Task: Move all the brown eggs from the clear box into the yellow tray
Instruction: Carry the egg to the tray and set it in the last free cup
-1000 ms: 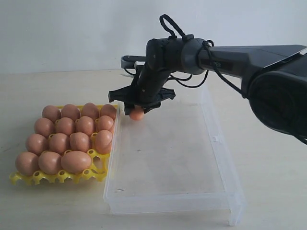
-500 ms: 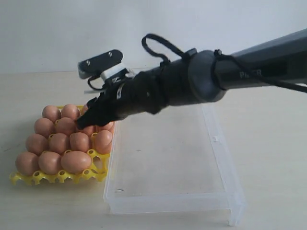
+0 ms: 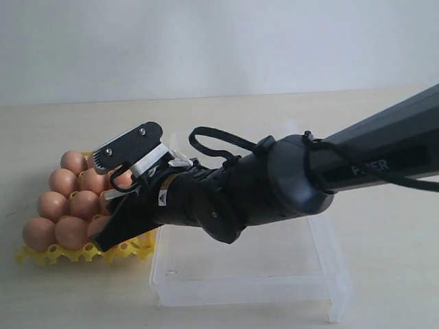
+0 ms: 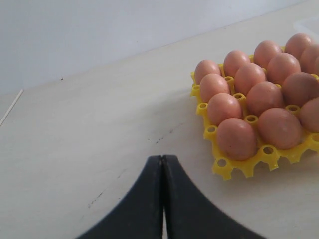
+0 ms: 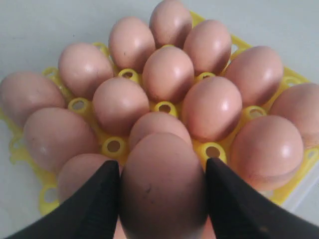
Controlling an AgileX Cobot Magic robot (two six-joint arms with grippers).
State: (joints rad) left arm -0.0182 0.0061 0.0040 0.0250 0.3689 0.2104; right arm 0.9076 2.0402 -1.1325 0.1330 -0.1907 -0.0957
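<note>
1. My right gripper [image 5: 162, 201]: jaws spread about one egg wide and clamped on a brown egg [image 5: 162, 174], one finger on each flank.
2. That egg hangs over the yellow tray [image 5: 47, 196], on the side of the tray nearest the clear box [image 3: 240, 288] and toward the front corner in the exterior view. Can't tell whether it touches a cup or a neighbour.
3. Seated brown eggs [image 5: 167, 72] fill the cups beyond the gripper. The closest sits just past the held egg's tip, and others flank my fingers [image 5: 94, 204] on both sides.
4. My right arm [image 3: 274, 185] reaches in from the right across the clear box. In the exterior view it hides the tray's box-side columns.
5. My left gripper [image 4: 162, 167]: jaws pressed together, holding nothing. It sits over bare bench [image 4: 75, 124], apart from the tray's corner.
</note>
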